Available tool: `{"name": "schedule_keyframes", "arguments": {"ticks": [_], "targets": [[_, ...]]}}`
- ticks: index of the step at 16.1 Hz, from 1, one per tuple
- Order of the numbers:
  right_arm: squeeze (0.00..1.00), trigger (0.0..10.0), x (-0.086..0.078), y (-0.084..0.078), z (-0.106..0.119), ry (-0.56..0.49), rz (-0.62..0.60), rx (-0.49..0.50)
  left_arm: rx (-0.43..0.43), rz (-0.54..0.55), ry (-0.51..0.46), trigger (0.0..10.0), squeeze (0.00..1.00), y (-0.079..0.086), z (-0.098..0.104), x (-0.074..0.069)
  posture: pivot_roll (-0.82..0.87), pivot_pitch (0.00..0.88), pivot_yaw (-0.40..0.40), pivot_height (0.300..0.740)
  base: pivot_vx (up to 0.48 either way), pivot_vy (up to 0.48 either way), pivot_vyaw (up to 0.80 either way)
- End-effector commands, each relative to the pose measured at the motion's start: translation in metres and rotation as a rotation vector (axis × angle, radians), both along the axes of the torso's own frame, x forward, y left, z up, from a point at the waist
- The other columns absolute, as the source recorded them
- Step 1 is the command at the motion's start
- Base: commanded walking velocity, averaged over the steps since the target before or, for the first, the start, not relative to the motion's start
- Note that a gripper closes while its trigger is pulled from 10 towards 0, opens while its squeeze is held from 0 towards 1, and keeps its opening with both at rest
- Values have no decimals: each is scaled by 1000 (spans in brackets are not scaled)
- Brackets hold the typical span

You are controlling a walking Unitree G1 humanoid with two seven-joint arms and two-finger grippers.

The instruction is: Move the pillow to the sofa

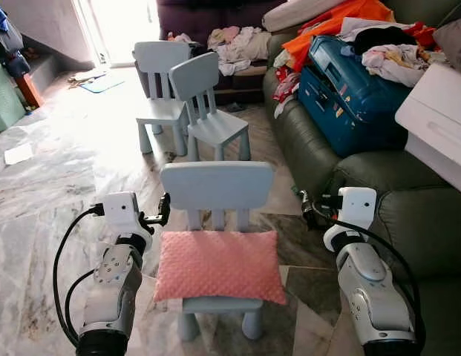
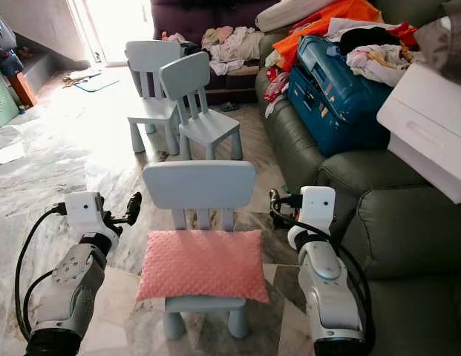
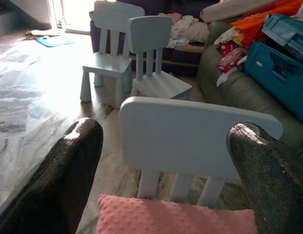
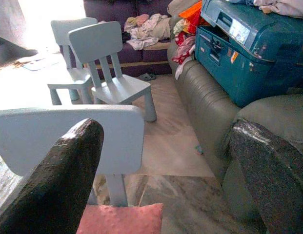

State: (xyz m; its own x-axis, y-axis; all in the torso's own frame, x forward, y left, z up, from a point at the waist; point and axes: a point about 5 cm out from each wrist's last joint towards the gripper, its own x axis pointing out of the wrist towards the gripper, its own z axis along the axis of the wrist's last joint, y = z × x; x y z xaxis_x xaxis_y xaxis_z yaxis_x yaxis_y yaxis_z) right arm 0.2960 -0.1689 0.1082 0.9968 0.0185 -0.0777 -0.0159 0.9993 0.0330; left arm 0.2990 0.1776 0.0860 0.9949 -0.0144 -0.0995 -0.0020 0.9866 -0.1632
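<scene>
The pink pillow point(image 1: 219, 265) lies on the nearest small chair point(image 1: 217, 188), flanked by the left gripper point(image 1: 162, 210) and right gripper point(image 1: 308, 209), both spread wide and seemingly empty, the green sofa point(image 1: 408, 215) alongside.

Sharp frames, blown-out doorway glare

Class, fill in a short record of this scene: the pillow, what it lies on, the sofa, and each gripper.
pillow: pink pillow, lying flat on the seat
support: nearest pale blue child's chair
sofa: green sofa to the robot's right, piled with a blue suitcase and clothes
left gripper: left gripper, open, left of the chair back, not touching the pillow
right gripper: right gripper, open, between chair and sofa
</scene>
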Motion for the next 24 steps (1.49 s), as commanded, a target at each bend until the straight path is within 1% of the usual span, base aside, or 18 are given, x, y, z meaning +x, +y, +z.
{"name": "schedule_keyframes", "arguments": {"ticks": [1,9,11,19,21,24], "targets": [[0,10000,3,3,3,-8,14,-5,-1,-3,-7,10000,0,2,1,0,-145,14,15,740,401,0,0],[0,10000,1,3,0,-3,8,0,-10,-13,-6,10000,0,0,0,-1,-145,21,17,740,396,0,0],[0,10000,1,3,1,-2,9,-1,-27,1,-4,10000,0,0,0,-2,-145,23,17,740,0,0,0],[0,10000,-1,3,0,2,10,0,-26,0,1,10000,0,-1,-1,-3,-146,29,15,740,0,0,0],[0,10000,-1,4,0,4,13,3,-14,15,19,10000,0,1,-4,-4,-142,34,16,740,0,0,0],[0,10000,-8,6,-11,65,76,27,29,8,76,10000,0,10,-18,-16,-134,53,13,740,0,0,0]]}}
